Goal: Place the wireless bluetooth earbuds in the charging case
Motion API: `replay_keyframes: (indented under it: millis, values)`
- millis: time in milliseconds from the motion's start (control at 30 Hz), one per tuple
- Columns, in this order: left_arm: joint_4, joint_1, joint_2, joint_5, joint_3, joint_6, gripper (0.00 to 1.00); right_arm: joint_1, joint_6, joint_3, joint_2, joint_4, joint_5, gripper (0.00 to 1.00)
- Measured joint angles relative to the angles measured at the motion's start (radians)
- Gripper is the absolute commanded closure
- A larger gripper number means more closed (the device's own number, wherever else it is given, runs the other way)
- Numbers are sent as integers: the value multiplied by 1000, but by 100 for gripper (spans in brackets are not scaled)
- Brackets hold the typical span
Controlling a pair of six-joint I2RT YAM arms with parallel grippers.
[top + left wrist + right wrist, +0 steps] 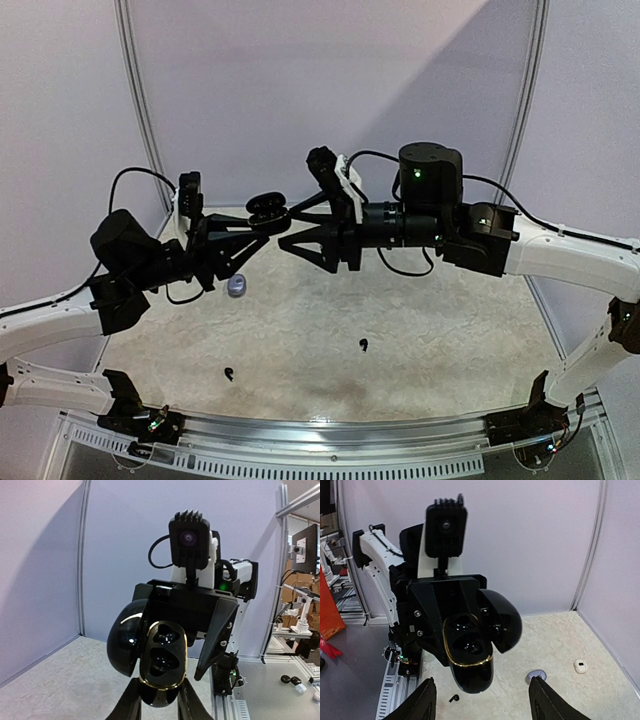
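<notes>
Here, left claw (160, 695) clamps one open charging case (161, 657), right claw (482, 682) gapes empty, two black earbuds (229, 375) (363, 346) lie below.

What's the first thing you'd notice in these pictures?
The shiny black charging case stands out most, with its lid open, held up in the air by the left tool between the two arms. The right tool faces it with fingers spread wide. Down on the pale table lie a tiny black earbud and a second black earbud, nearer the front.
</notes>
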Motion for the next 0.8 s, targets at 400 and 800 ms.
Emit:
replay_keyframes:
  millis: [400,800]
  values:
    - [-82,0,-92,-218,-152,182,100,-10,439,103,-45,-502,607,40]
    - [-37,0,-100,-227,-320,282,100,-21,922,296,387,-1043,640,39]
